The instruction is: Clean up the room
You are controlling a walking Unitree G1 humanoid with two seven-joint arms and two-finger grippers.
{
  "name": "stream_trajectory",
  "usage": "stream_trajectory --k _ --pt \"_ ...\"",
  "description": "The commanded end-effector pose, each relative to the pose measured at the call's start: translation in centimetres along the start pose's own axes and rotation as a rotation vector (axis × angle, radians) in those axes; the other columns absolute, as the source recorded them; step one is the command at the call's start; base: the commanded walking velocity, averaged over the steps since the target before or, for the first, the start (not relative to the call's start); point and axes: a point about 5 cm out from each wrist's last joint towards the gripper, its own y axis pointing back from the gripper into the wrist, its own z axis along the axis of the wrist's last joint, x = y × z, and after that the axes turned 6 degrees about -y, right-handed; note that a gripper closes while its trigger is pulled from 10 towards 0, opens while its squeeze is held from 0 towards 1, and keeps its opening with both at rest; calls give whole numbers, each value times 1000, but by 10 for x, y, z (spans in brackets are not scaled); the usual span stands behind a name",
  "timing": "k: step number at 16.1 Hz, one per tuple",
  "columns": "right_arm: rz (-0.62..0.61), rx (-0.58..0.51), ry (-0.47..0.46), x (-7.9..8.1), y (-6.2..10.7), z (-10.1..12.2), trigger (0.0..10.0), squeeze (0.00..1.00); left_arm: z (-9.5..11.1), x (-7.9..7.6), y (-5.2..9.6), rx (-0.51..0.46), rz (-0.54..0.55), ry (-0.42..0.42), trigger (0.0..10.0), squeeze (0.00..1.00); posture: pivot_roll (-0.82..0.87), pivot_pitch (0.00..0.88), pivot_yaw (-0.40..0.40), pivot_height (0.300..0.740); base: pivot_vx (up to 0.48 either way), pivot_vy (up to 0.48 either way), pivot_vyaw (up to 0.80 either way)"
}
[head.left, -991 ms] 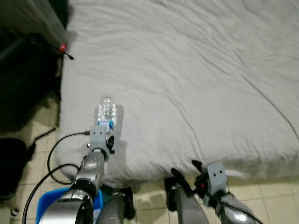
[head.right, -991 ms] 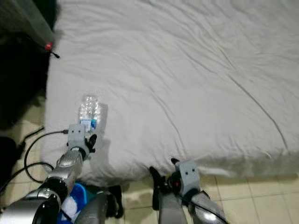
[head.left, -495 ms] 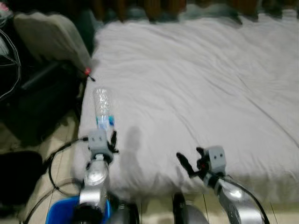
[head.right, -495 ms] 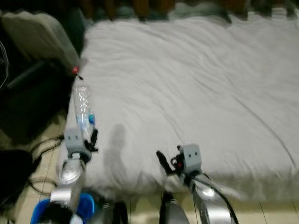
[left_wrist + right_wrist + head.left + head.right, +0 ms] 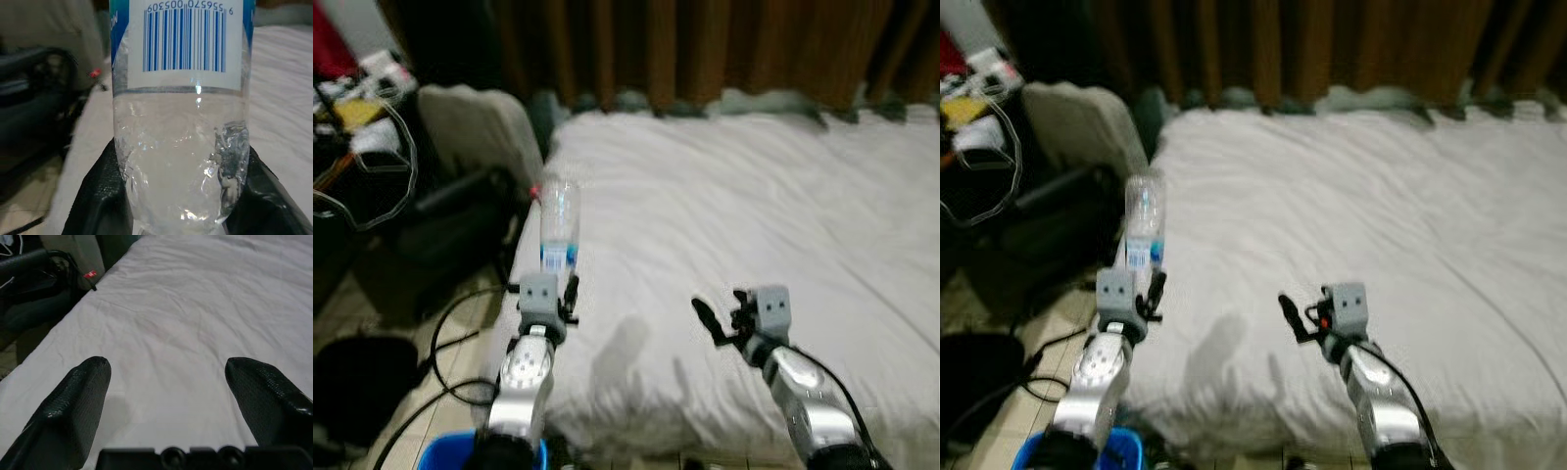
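A clear plastic water bottle with a blue and white label stands upright in the air over the left edge of the bed. My left gripper is shut on the bottle's lower end. In the left wrist view the bottle sits between the two black fingers, barcode facing the camera. My right gripper hovers open above the near part of the white sheet, and the right wrist view shows its fingers spread wide with nothing between them.
A blue bin sits on the floor by my left arm. Black cables and a dark bag lie on the tiles at left. A grey cushion and dark clutter stand beside the bed. Brown curtains hang behind.
The camera has tilted up, bringing the curtains into view. My left gripper has lifted the bottle off the sheet and turned it upright. My right arm has risen over the bed.
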Motion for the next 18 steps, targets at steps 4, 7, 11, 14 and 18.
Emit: stream_trajectory --k 4,7,11,14,18 --pt "10 19 9 -2 -2 -8 10000 0 -10 9 6 84 57 -62 10000 0 39 0 44 740 0 0 597" --pt "-4 18 12 -5 -4 -11 10000 0 -12 8 3 114 63 -81 10000 0 34 0 59 740 0 0 579" --pt "5 2 20 0 -8 -13 10000 0 -16 1 -7 187 44 -8 10000 0 12 0 69 740 0 0 559" --pt "109 56 90 15 -12 -22 10000 0 -39 2 -10 400 26 102 10000 0 6 0 57 740 0 0 348" --pt "277 130 127 35 -14 -32 10000 0 -84 13 17 775 197 289 10000 0 -12 0 42 740 0 0 0"
